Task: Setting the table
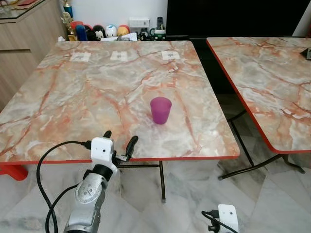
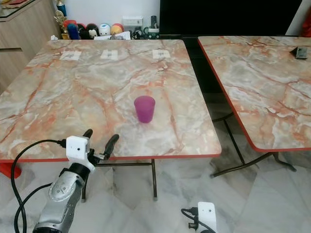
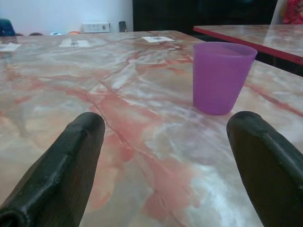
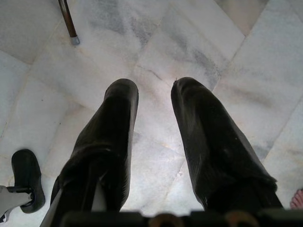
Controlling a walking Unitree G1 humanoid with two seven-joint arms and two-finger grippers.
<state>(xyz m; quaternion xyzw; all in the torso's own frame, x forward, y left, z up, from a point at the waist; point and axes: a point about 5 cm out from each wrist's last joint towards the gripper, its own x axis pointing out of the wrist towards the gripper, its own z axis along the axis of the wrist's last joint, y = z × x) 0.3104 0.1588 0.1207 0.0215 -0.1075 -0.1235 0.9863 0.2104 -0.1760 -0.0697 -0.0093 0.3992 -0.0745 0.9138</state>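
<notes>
Marble-patterned table (image 1: pixel 73 97) stretches before us, a purple plastic cup (image 1: pixel 160 110) upright near its front edge; we hold our left gripper (image 1: pixel 119 143) spread wide at that edge, presumably to grasp it; our right gripper (image 4: pixel 154 123) hangs slightly parted over floor tiles.

The second table (image 1: pixel 272 82), at three o'clock, runs off the picture's edge. A dark object (image 2: pixel 299 51) on it is too small to tell. The toys (image 1: pixel 99 32) at twelve o'clock are too small to identify. The right arm (image 1: pixel 224 218) is cut off at six o'clock.
</notes>
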